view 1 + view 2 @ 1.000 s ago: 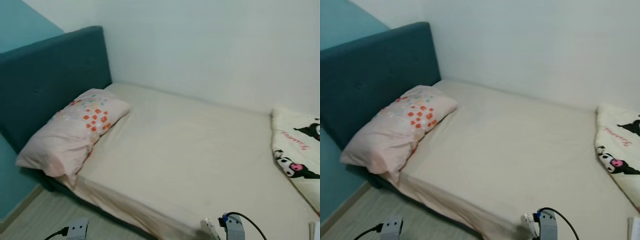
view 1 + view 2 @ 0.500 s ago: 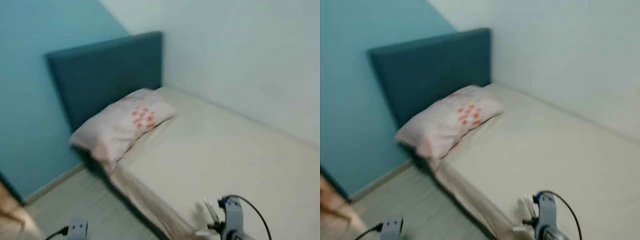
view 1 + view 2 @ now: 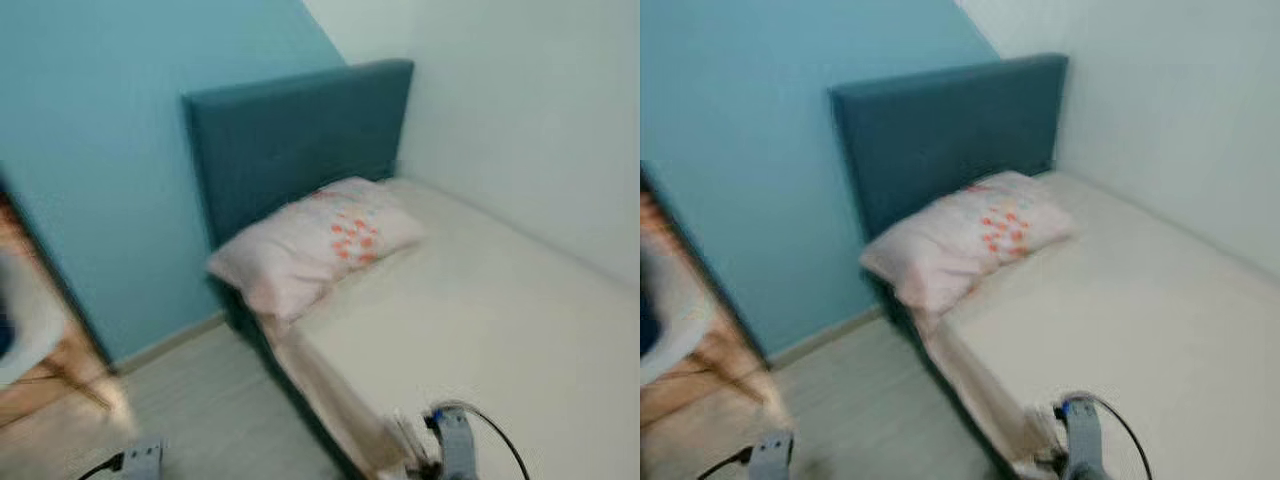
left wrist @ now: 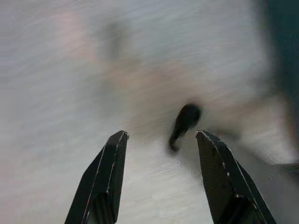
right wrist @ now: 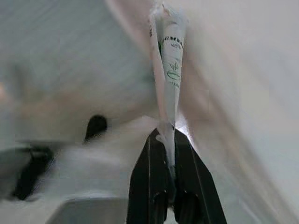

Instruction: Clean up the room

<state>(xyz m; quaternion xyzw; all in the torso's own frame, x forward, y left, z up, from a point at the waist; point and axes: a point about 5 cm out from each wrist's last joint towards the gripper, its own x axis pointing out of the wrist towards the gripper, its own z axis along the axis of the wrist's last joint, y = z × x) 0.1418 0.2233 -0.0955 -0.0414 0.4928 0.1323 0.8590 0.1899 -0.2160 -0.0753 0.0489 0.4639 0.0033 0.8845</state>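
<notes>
**A:** What is the robot carrying at this moment?

**B:** The right claw (image 5: 167, 140) is clamped tight on a crumpled white wrapper (image 5: 168, 60) with green print. The wrapper sticks out past the fingertips, above the near edge of the bed (image 3: 500, 330). The left claw (image 4: 161, 140) is spread wide with nothing in it, low over the pale floor (image 3: 200, 410). A small dark shape (image 4: 184, 122) lies on the floor ahead of it, too blurred to identify.

**A:** What does the room look like?

**B:** The head views are blurred. They show a bed with a cream sheet against a white wall, a teal headboard (image 3: 290, 140), and a pink pillow (image 3: 320, 245) with orange squares lying by the headboard. A teal wall stands on the left, and something brown and white (image 3: 35, 330) sits at the far left, too smeared to name.

**A:** How should it carry on well?

**B:** My judgement is that the wrapper is litter heading for a bin, and no bin is in view. The pinch looks to be on one thin end only, so the grip should stay firm and the arm steady while the robot looks for somewhere to drop it.
</notes>
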